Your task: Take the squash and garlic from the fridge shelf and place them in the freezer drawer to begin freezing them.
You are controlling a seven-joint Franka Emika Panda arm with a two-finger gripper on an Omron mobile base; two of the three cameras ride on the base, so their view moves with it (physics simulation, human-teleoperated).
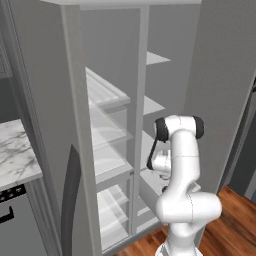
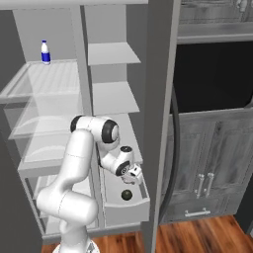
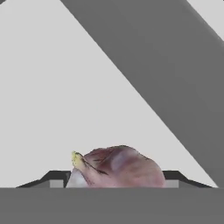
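Note:
A purplish garlic with a yellow tip sits between the two dark fingertips in the hand view, and my gripper is shut on it. In the right base view the gripper hangs just above the freezer drawer, a pale grey box pulled out at the bottom of the fridge. A dark green round squash lies inside that drawer, just below the gripper. In the left base view the drawer shows behind the arm, which hides the hand.
A blue-and-white bottle stands on the top glass shelf. The open fridge door rises close to the drawer's right side. A marble counter lies to the left; dark cabinets stand to the right.

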